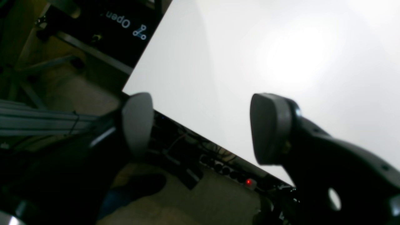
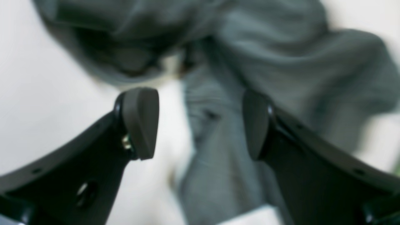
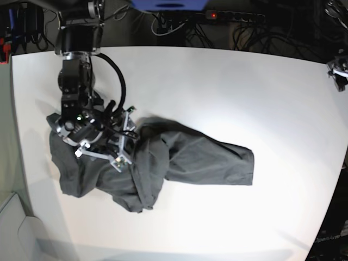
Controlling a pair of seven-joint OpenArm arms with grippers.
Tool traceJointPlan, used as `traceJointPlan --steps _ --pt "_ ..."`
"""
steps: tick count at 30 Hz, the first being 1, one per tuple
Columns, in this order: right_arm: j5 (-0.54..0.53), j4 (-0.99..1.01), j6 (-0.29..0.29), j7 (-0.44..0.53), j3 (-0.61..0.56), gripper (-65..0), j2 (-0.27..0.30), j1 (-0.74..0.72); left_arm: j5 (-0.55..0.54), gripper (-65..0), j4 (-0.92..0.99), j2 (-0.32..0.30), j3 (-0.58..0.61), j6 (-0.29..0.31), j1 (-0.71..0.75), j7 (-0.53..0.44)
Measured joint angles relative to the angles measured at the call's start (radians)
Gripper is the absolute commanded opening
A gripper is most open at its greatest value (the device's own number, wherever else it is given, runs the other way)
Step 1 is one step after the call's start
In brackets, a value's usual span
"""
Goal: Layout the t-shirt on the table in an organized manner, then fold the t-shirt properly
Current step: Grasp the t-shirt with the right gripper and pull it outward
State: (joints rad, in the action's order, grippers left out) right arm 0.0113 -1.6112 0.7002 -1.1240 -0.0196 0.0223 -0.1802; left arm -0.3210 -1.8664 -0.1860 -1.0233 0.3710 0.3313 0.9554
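- shirt absent from the left wrist view: left gripper spread and empty over the table edge, parked clear.
- right wrist: right gripper spread above the crumpled shirt, nothing pinched.
- base: shirt bunched at mid-table, not laid flat.

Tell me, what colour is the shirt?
Dark charcoal grey, plain. The shirt shows best in the base view.

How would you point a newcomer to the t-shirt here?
Start with the big white table that fills the base view. On its left half, under the right arm's open claw, lies a rumpled heap of dark grey cloth: the t-shirt. It is the only garment and the only dark soft thing on the white top.
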Motion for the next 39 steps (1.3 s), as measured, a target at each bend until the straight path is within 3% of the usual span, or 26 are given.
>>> traceJointPlan --steps 7,19,22,27,34,36,39 --pt "0.003 0.183 -0.001 0.159 0.003 -22.7 -0.013 -0.031 -0.001 -17.4 0.0 0.0 0.0 0.0 0.01 0.0" --pt "-0.021 0.408 -0.001 0.332 0.005 -24.1 0.056 -0.094 -0.003 -17.4 0.004 0.0 -0.001 0.0 0.018 -0.002" --pt "-0.022 0.408 -0.002 0.346 0.002 -33.8 0.062 -0.09 -0.002 -17.4 0.004 0.0 0.0 0.0 0.014 -0.003" --pt "-0.025 0.385 -0.017 0.374 0.002 -65.0 0.07 -0.047 -0.001 -17.5 0.004 0.001 0.002 0.0 0.014 -0.002" --pt "-0.064 0.201 -0.018 0.371 -0.031 -65.0 0.108 0.126 0.001 -17.4 0.006 0.004 0.005 0.0 -0.023 -0.002" --pt "-0.061 0.109 -0.016 0.337 -0.058 -65.0 0.134 0.199 -0.005 -17.4 0.006 0.005 0.006 0.003 -0.029 -0.002" --pt "-0.025 -0.051 -0.013 0.201 -0.111 -65.0 0.175 0.29 0.003 -17.4 0.006 0.011 0.003 0.0 -0.045 0.013"
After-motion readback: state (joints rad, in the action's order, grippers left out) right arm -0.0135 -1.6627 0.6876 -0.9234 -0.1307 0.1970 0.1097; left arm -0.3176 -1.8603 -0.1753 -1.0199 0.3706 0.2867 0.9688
